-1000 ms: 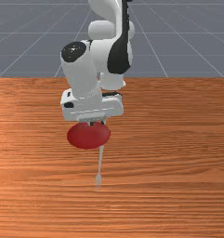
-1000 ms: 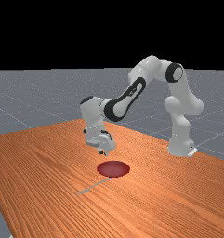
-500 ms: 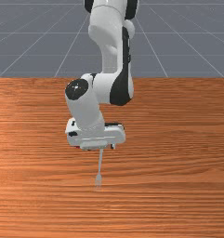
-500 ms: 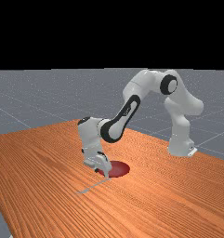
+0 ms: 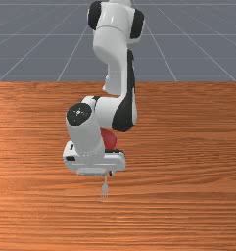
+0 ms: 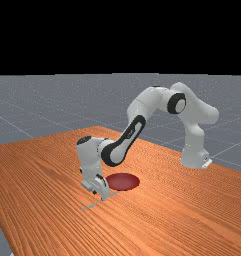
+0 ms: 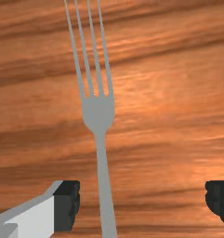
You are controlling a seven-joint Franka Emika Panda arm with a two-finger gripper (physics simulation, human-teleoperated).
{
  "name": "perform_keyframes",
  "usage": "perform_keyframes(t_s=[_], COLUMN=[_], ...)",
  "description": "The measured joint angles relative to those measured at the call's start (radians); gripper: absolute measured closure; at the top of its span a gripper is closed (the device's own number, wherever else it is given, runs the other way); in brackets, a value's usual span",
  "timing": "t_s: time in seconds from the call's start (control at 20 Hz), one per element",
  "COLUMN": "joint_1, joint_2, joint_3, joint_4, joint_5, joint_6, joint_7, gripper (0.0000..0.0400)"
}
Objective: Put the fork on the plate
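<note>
The jaws stand wide apart, one on each side of the handle of a slender, flat grey fork (image 7: 98, 114) with four long, straight tines and a rounded neck. It lies on the orange-brown wooden tabletop (image 6: 192, 215), handle running in between the jaws, nearer one than the other (neither black pad (image 7: 68, 204) touches it, I notice). The tines point out ahead of the jaws. In the far view, the handle's end comes close to the rim of the round, dark red plate (image 6: 124, 181). Wood stretches out to both sides, and the tabletop's edge at the far view's left is well apart from the fork.
</note>
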Motion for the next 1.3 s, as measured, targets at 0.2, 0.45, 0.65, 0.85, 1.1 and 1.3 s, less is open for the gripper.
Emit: perform_keyframes(t_s=[0.2, 0.45, 0.65, 0.85, 1.1, 1.3], joint_1=[0.018, 0.028, 0.032, 0.045, 0.051, 0.060], joint_2=[0.005, 0.010, 0.014, 0.020, 0.019, 0.017], joint_3=[-0.006, -0.010, -0.023, -0.040, -0.039, -0.034], joint_4=[-0.006, -0.011, -0.014, -0.011, -0.012, -0.013], joint_5=[-0.012, -0.012, -0.022, -0.032, -0.031, -0.033], joint_6=[0.031, 0.090, 0.104, 0.110, 0.115, 0.117], joint_7=[0.014, 0.039, 0.057, 0.093, 0.099, 0.097], gripper=[0.0003, 0.0016, 0.0095, 0.0134, 0.0172, 0.0306])
